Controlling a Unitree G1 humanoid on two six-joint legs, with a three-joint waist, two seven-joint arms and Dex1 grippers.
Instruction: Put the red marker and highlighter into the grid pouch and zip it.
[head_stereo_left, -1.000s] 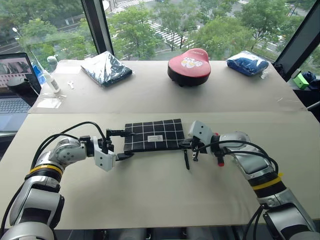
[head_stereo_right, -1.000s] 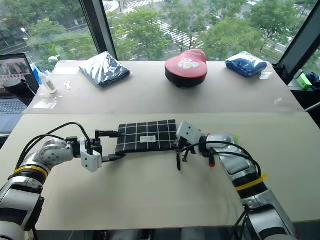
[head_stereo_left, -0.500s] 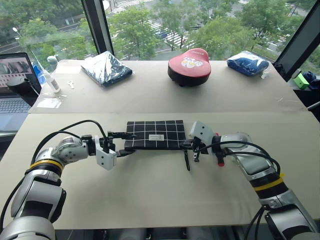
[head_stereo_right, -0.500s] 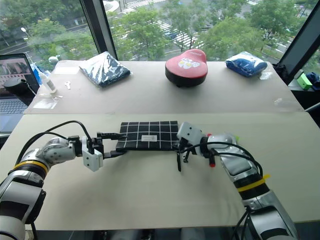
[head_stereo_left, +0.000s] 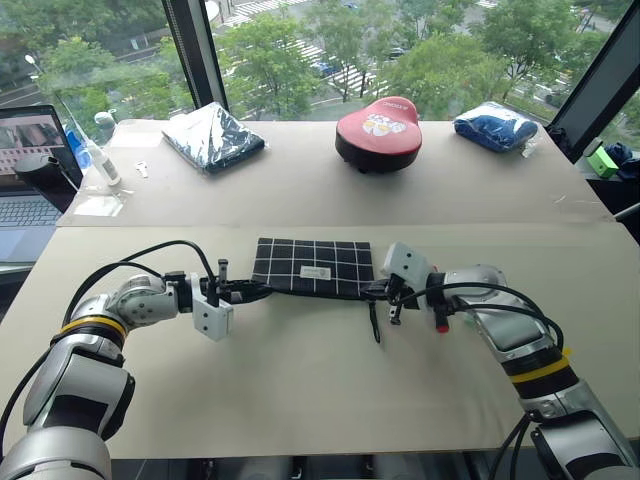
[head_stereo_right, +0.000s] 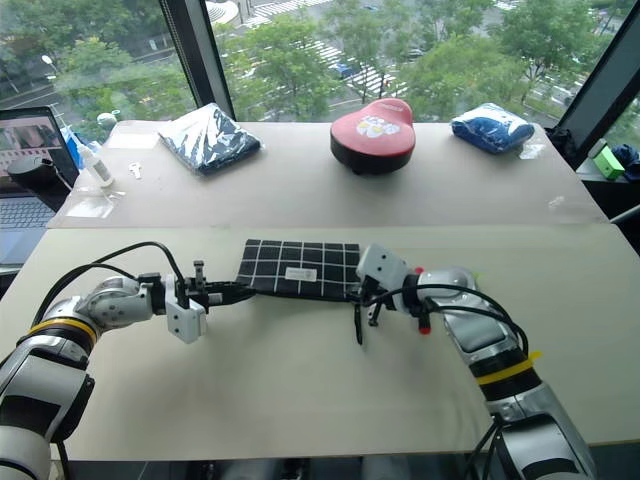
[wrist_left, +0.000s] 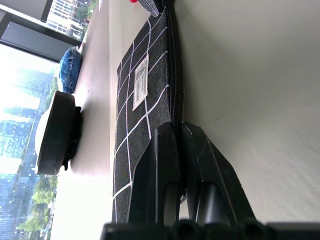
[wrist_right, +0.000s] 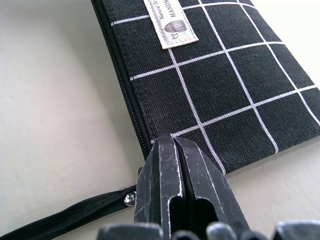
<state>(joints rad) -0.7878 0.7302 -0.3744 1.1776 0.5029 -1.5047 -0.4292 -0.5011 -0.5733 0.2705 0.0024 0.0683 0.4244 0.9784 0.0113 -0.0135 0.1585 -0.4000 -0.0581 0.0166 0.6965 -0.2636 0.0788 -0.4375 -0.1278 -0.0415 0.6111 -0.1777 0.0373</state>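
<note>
The grid pouch (head_stereo_left: 312, 268) lies flat in the middle of the table, black with white lines and a small white label (wrist_right: 171, 22). Its zipper (wrist_left: 174, 75) runs along the near edge and looks closed. My left gripper (head_stereo_left: 248, 291) is shut on the pouch's left end at the zipper edge. At the right corner, where the zipper ends, my right gripper (head_stereo_left: 376, 291) is shut on the pouch. The black pull strap (head_stereo_left: 375, 322) trails toward me from there. The red marker and the highlighter are partly hidden.
On the far table sit a dark blue plastic-wrapped bundle (head_stereo_left: 213, 135), a red rounded case (head_stereo_left: 378, 120) and a blue wrapped bundle (head_stereo_left: 494, 126). A laptop (head_stereo_left: 25, 170) and a small bottle (head_stereo_left: 106, 162) stand at the far left. Bare tabletop stretches in front of the pouch.
My left gripper's fingers, spread around the pouch's left end a second ago, have closed on it. The pouch has shifted slightly right. The right arm has moved slightly right too.
</note>
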